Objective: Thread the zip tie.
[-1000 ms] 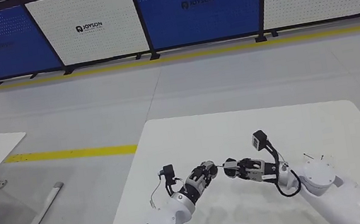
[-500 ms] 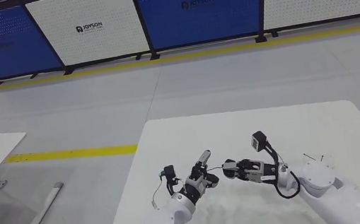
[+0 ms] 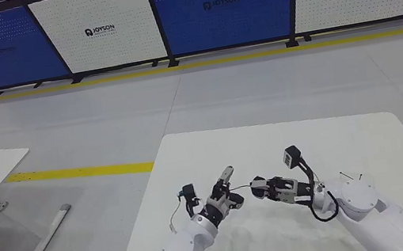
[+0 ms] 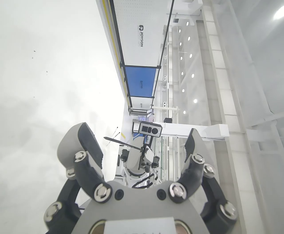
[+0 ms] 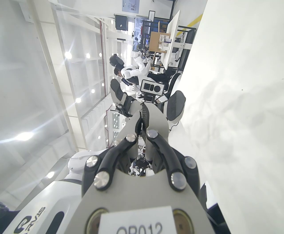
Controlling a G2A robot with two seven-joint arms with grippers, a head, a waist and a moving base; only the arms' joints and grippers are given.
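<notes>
Above the table's (image 3: 269, 142) near half, left gripper (image 4: 139, 137) spread empty — right gripper (image 5: 140, 115) clamps the zip tie (image 4: 119, 143).

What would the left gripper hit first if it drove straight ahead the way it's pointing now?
Probably the zip tie: its free end sticks out of the shut right gripper, which faces the open left gripper with nothing between them. Depth is unclear, so a miss is possible.
</notes>
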